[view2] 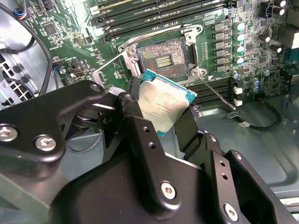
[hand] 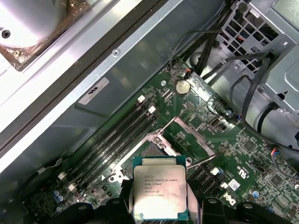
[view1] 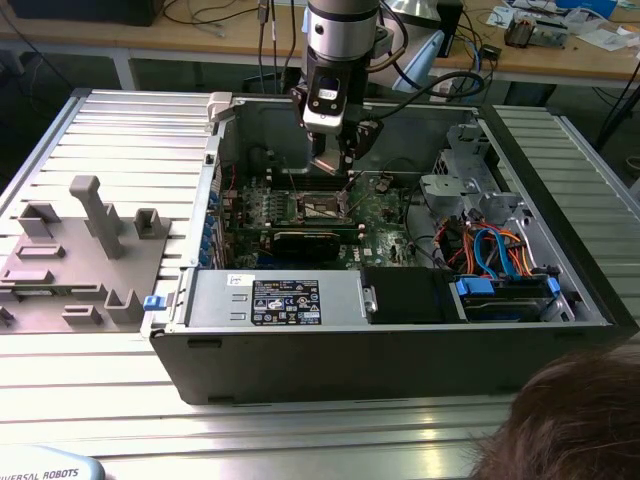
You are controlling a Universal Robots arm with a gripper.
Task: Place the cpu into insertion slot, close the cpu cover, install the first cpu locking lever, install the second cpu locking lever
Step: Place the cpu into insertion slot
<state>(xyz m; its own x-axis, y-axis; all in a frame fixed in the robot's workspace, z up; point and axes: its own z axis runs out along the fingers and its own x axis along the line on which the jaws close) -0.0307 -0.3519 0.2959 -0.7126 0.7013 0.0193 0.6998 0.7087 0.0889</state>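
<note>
You are on the first step: your gripper (view2: 161, 112) grips the cpu (hand: 160, 191) by its edges, above the insertion slot (view2: 161, 56) and clear of it. Seating it likely calls for squaring its edges with the slot.

In the exterior view, a ribbed silver aluminium surface (view1: 110, 130) carries an open dark grey metal computer case (view1: 300, 360) at its centre. Just beside the case, at nine o'clock, lies a flat grey plastic fixture block (view1: 60, 270) with upright pegs.
</note>
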